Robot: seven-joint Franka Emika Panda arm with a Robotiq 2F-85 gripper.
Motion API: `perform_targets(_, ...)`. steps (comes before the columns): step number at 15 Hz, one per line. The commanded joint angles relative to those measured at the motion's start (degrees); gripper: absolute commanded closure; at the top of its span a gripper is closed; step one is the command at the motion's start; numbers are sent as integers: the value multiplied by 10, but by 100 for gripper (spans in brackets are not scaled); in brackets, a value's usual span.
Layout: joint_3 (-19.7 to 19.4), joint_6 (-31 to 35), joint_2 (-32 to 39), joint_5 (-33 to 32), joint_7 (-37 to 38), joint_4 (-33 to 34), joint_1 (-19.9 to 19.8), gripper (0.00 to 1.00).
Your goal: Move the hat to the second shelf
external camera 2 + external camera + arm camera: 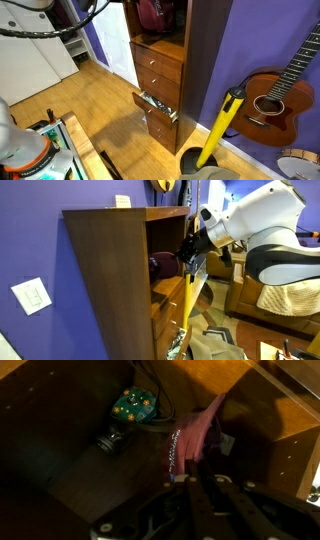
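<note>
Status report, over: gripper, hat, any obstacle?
Gripper seems shut on hat edge. Hat inside bookcase, over shelf; resting or not, cannot tell. Beside it, green gadget.

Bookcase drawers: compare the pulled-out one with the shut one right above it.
The pulled-out drawer juts out of the bookcase; the drawer above it sits flush. The pulled-out drawer shows shiny clutter inside; the drawer above it hides its contents. Both have honey-brown wooden fronts.
</note>
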Motion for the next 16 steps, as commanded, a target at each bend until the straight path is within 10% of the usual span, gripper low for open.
perform_targets(1, 12, 54, 22, -19, -3, -17, -24, 98)
perform_targets(12, 77, 143, 56, -77, 38, -34, -128, 98)
perform_targets(16, 100, 135, 54, -74, 35, -34, -144, 54)
